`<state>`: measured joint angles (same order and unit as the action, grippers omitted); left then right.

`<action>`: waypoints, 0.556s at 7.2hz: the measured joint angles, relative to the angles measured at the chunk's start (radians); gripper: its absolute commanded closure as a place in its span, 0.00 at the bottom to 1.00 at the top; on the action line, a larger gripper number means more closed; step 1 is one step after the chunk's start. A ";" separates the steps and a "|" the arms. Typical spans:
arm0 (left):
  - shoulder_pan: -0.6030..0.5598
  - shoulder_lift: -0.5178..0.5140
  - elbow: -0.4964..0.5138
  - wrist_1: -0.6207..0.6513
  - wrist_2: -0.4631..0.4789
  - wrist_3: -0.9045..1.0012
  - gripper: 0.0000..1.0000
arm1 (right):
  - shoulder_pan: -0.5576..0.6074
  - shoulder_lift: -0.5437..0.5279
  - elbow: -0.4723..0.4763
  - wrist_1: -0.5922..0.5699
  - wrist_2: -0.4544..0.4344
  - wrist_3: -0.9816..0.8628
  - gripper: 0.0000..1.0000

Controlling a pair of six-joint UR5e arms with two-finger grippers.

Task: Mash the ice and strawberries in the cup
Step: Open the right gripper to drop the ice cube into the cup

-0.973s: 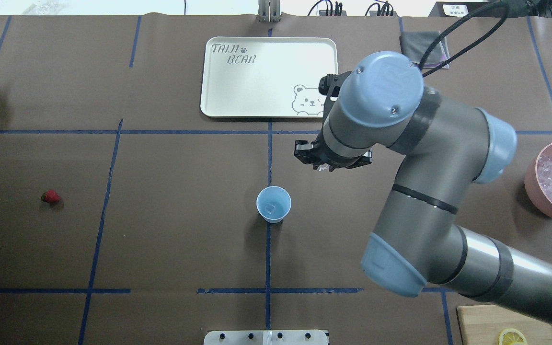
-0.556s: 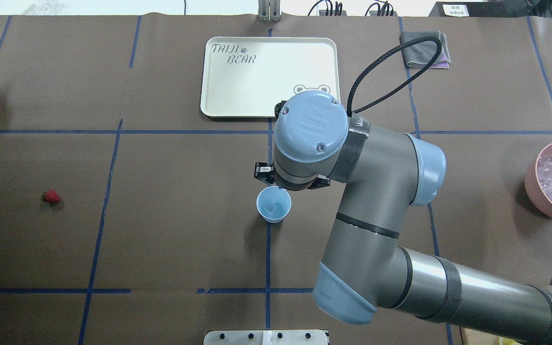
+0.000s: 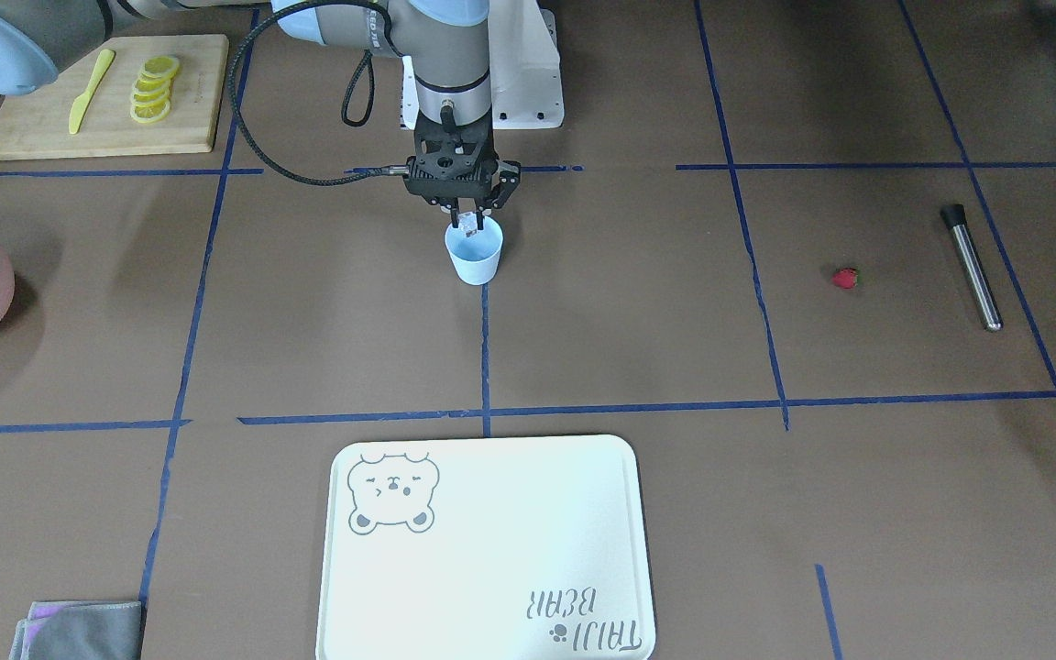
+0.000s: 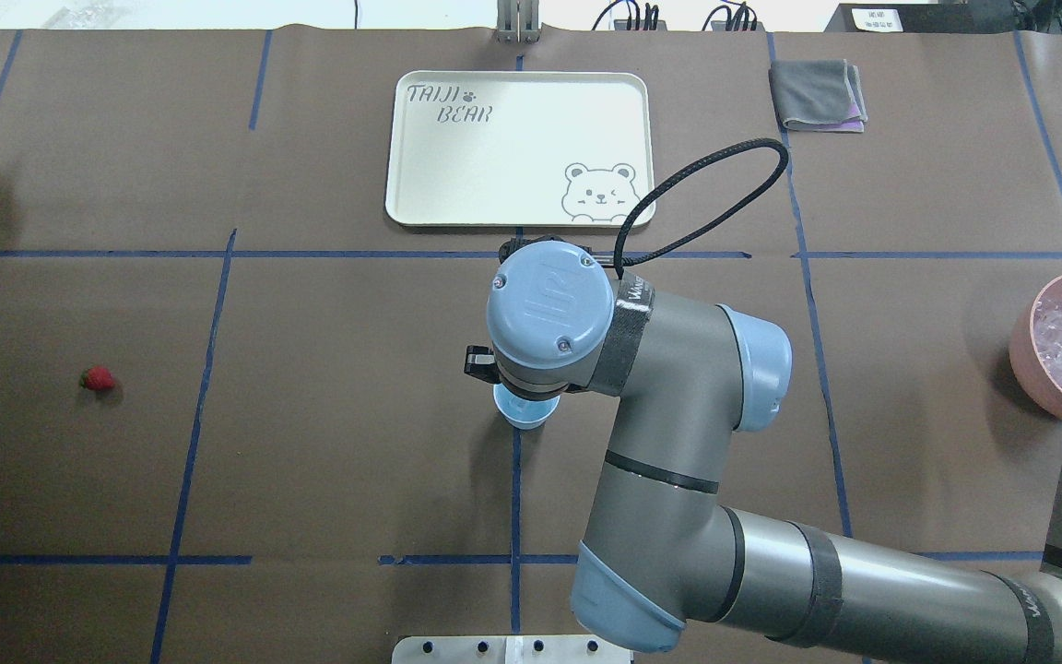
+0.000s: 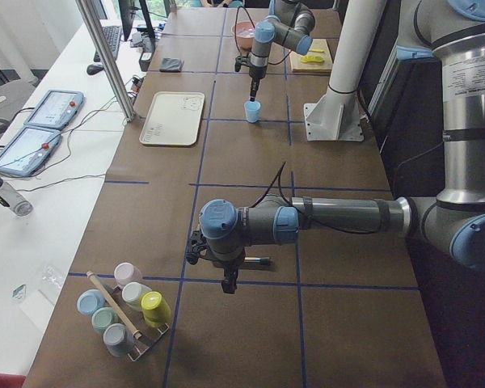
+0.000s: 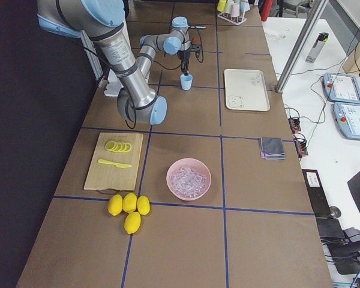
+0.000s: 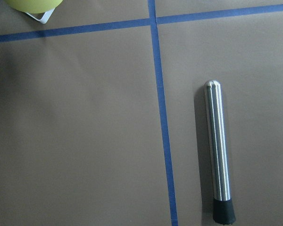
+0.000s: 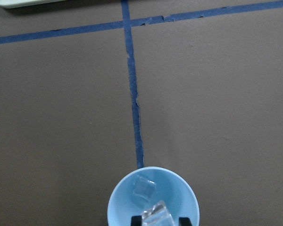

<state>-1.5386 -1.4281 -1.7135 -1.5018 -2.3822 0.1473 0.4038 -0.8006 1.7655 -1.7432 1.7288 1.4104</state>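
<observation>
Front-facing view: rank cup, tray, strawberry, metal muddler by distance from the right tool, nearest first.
1. cup, directly under the right tool
2. tray, bottom centre of view
3. strawberry, view's right
4. metal muddler, farther right

One cup, one strawberry, one muddler, one tray, four whole lemons

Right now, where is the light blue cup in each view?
Front-facing: light blue cup, upper centre.
Overhead: cup central, mostly hidden.
Exterior left: cup far, upper centre.
Exterior right: cup far, upper centre.
Left wrist: not in it.
Right wrist: cup at bottom edge.
Landmark: blue tape line reaching it.
</observation>
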 measured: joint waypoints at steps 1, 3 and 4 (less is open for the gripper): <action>0.000 0.000 0.000 0.000 0.000 0.000 0.00 | -0.004 -0.003 -0.003 0.003 -0.002 0.001 0.01; 0.000 0.000 0.000 -0.001 0.000 0.001 0.00 | -0.009 -0.007 -0.004 0.004 -0.004 0.001 0.01; 0.000 0.000 0.000 -0.001 0.000 0.001 0.00 | -0.009 -0.006 -0.004 0.004 -0.004 0.001 0.01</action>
<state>-1.5386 -1.4281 -1.7135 -1.5031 -2.3823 0.1479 0.3947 -0.8067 1.7615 -1.7396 1.7243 1.4110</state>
